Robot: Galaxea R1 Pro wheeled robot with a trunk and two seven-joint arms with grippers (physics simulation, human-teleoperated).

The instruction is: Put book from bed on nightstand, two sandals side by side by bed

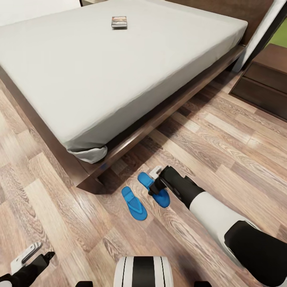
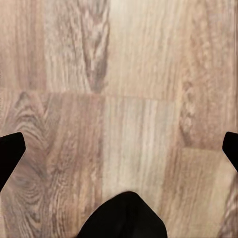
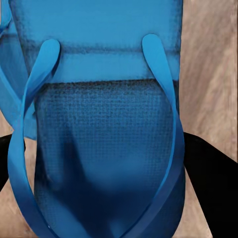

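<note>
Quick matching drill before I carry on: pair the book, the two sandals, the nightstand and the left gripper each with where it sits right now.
Things:
1. book
2. two sandals
3. nightstand
4. left gripper

Places:
A. on the floor by the bed's corner, right gripper at one
B. over bare wood floor
C. on the mattress, far side
D. beyond the bed, by the window

Pairs: 1-C, 2-A, 3-D, 4-B

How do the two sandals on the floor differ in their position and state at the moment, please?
The right sandal sits under the right gripper, whose fingers flank it in the right wrist view; the left sandal lies free, with no gripper at it. The right sandal lies a little farther along the bed than the left one. Both are bright blue flip-flops, roughly parallel, on the wood floor by the bed's corner.
</note>
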